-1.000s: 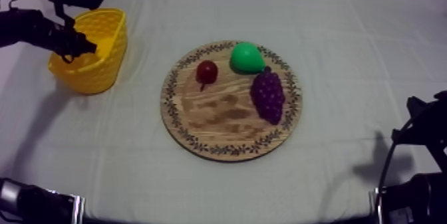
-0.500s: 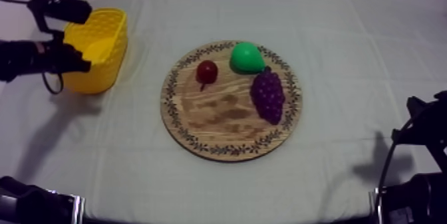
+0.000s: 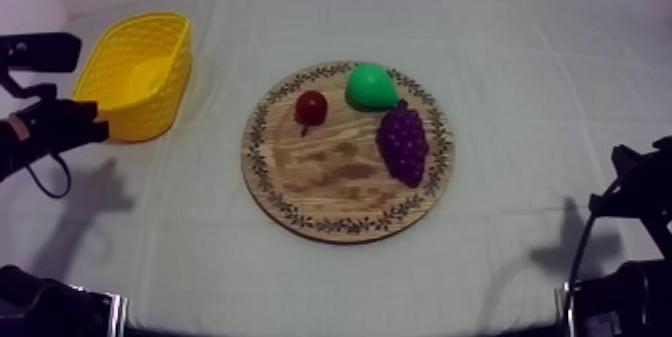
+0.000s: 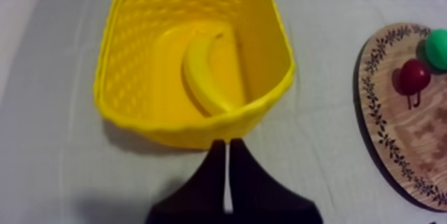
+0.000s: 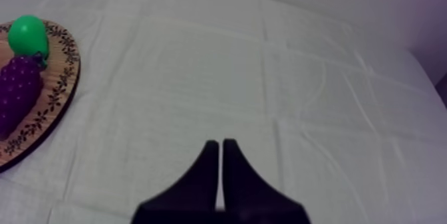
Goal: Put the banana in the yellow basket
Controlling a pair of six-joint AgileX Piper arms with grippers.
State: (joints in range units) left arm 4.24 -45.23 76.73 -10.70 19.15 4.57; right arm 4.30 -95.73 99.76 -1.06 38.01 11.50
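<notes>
The banana (image 4: pixel 205 74) lies curved inside the yellow basket (image 4: pixel 126 60), on its floor. My left gripper (image 4: pixel 227 152) is shut on nothing, its fingers together as a narrow wedge just outside the basket's near rim. Seen from above, this gripper (image 3: pixel 96 128) sits left of and below the basket (image 3: pixel 165 91). The wooden board (image 3: pixel 330 186) holds a small red fruit (image 3: pixel 311 108), a green pear (image 3: pixel 371 87) and purple grapes (image 3: pixel 403 142). My right gripper (image 5: pixel 220 151) is shut and empty over bare cloth, right of the board (image 5: pixel 56 104).
The board's patterned rim (image 4: pixel 376 117) with the red fruit (image 4: pixel 414 77) lies to the right of the basket. My right arm (image 3: pixel 630 211) rests at the table's lower right edge. Open cloth separates basket and board.
My left arm has drawn back from over the basket, to the left and toward the table's near side. The fruit on the board and my right arm have not moved.
</notes>
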